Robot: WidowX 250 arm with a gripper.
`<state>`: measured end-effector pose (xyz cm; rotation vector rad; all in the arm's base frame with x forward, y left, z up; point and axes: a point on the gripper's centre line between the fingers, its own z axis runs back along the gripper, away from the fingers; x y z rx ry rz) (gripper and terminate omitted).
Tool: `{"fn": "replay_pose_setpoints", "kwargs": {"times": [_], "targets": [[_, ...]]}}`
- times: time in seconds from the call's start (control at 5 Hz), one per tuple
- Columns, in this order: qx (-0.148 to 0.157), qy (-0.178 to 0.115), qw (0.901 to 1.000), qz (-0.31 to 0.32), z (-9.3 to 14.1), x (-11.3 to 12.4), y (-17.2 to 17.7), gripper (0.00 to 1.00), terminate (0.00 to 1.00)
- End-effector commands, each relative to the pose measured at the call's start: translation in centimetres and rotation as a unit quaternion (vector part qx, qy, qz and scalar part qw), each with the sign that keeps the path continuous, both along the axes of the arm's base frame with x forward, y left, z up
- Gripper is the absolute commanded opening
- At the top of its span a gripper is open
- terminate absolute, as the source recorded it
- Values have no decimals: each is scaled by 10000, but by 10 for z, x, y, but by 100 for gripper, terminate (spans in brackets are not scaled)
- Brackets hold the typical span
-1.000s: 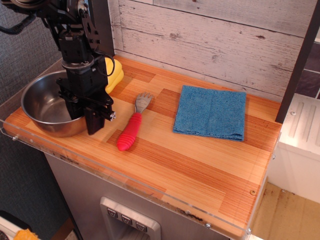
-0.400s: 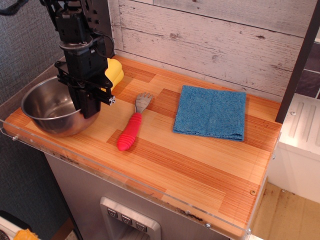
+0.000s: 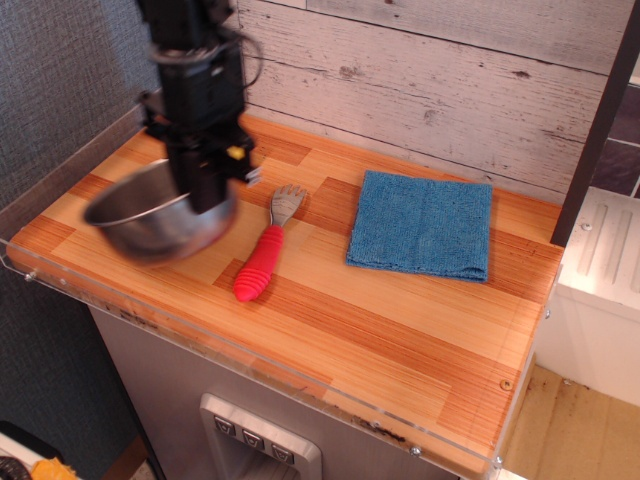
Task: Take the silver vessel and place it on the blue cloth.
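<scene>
The silver vessel (image 3: 150, 222) is a shiny steel bowl held above the left part of the wooden counter, blurred by motion and tilted a little. My gripper (image 3: 208, 192) comes down from above and is shut on the bowl's right rim. The blue cloth (image 3: 422, 223) lies flat on the counter at the right, well apart from the bowl.
A fork with a red ribbed handle (image 3: 262, 258) and grey head lies between bowl and cloth. A white plank wall (image 3: 420, 90) runs along the back. A clear plastic lip (image 3: 250, 350) edges the counter's front. A dark post (image 3: 600, 120) stands at the right.
The gripper has lifted the bowl off the counter and carried it up and to the right. The yellow object behind the arm is now hidden.
</scene>
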<state>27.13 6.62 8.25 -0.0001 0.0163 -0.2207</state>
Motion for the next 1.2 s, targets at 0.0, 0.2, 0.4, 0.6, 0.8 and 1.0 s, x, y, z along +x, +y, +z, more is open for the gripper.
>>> {"fn": "replay_pose_setpoints", "kwargs": {"times": [0.0, 0.2, 0.4, 0.6, 0.8, 1.0], "targets": [[273, -566, 9932, -984, 40, 49, -67, 0, 0], [218, -586, 9868, -1493, 36, 70, -105, 0, 0], [303, -557, 9836, -1688, 32, 78, -128, 0, 0], [335, -530, 9826, -1748, 28, 75, -139, 0, 0], [398, -530, 9806, -1845, 25, 73, -147, 0, 0], [340, -506, 9814, -1818, 23, 69, -149, 0, 0]]}}
